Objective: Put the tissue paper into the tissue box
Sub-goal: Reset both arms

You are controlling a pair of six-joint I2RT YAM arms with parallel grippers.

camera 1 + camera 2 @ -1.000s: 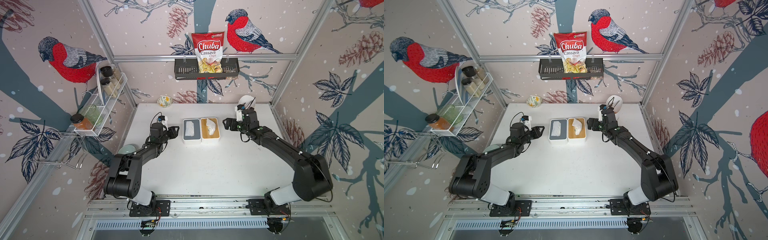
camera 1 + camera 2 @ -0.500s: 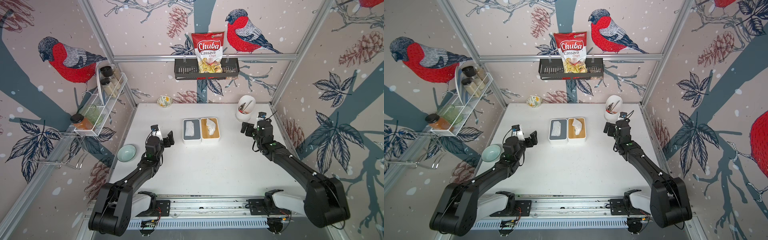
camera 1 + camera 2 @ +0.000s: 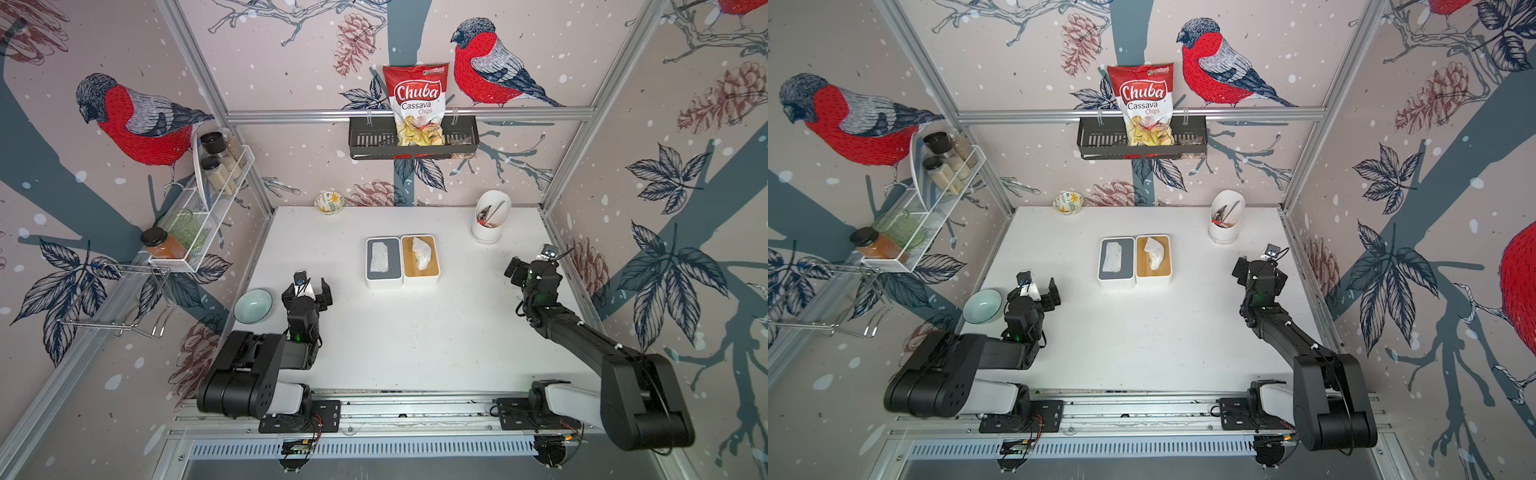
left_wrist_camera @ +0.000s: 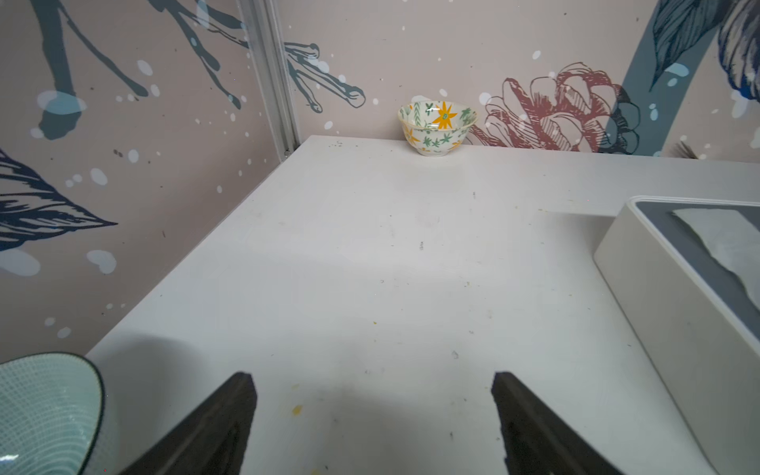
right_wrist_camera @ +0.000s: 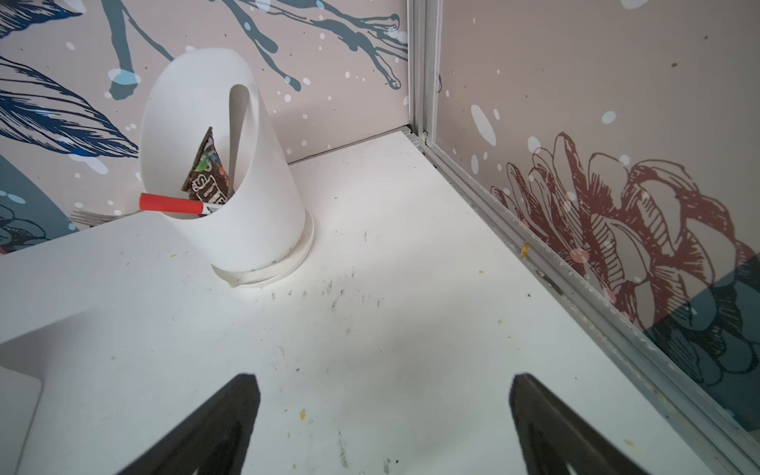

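Note:
Two tissue boxes stand side by side in the middle of the white table point(image 3: 415, 332). The grey-lidded box point(image 3: 371, 278) point(image 3: 1105, 278) has a flat white tissue paper point(image 3: 379, 256) lying in its slot. From the wood-lidded box point(image 3: 432, 270) point(image 3: 1165, 268) a crumpled tissue point(image 3: 422, 253) sticks up. My left gripper point(image 3: 313, 291) point(image 3: 1040, 293) is open and empty, near the table's left edge, well short of the boxes. My right gripper point(image 3: 525, 270) point(image 3: 1258, 270) is open and empty near the right wall. In the left wrist view the open gripper point(image 4: 372, 378) faces bare table, with the grey-lidded box point(image 4: 658, 296) to one side.
A teal bowl point(image 3: 252, 305) point(image 4: 45, 411) sits just beside my left gripper. A floral bowl point(image 3: 329, 202) point(image 4: 438, 127) stands at the back wall. The white utensil holder point(image 3: 490, 220) point(image 5: 246, 205) stands ahead of my right gripper point(image 5: 382, 378), with the aluminium wall frame point(image 5: 534, 255) close by.
Both arms have drawn back from the boxes, the left toward the front left, the right toward the right wall. The left gripper's jaws have opened wider.

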